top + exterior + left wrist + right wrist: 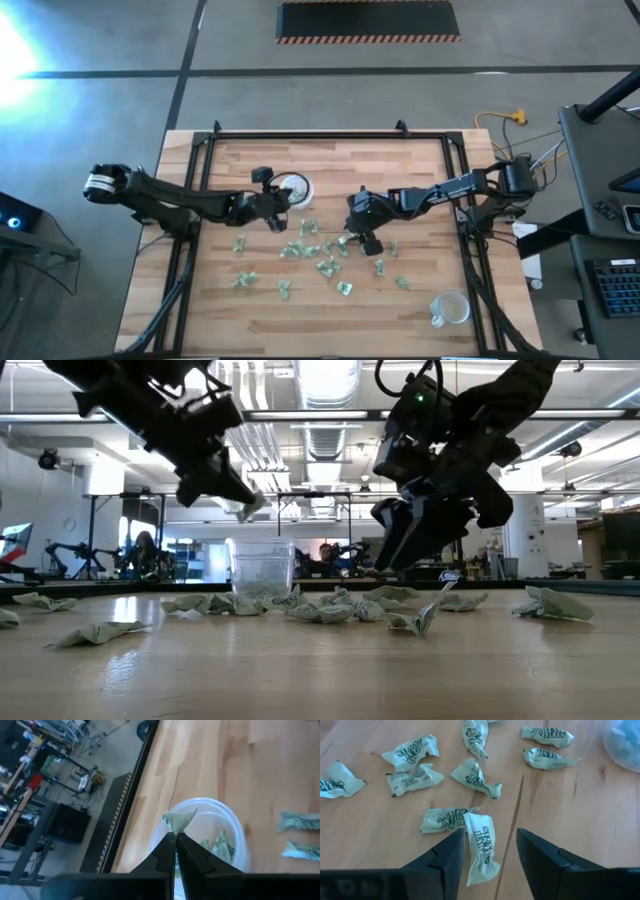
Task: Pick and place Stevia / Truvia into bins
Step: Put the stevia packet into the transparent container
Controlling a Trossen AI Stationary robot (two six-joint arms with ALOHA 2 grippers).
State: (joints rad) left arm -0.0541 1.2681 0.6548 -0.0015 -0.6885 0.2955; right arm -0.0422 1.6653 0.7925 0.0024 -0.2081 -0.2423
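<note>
Several pale green and white Stevia sachets [320,262] lie crumpled across the middle of the wooden table. A round translucent bin [294,188] stands at the far middle with a few sachets inside [220,845]. My left gripper [175,836] [278,212] is shut on one sachet [180,819] and hovers over this bin's near rim. My right gripper [490,837] [362,240] is open, low over the pile. Its fingers stand on either side of a sachet [481,847] that lies flat on the table. My left gripper pinches one end of the sachet [174,828] between its two fingertips [186,842]. The rest sticks out past the tips. The fingers slant downward from the table's left side. The sachet is lifted clear, above the bin's opening [252,506].
A clear mug [450,308] stands near the table's near right corner. A black frame rail [330,137] runs around the table top. People sit in the room beyond the far edge [322,558].
</note>
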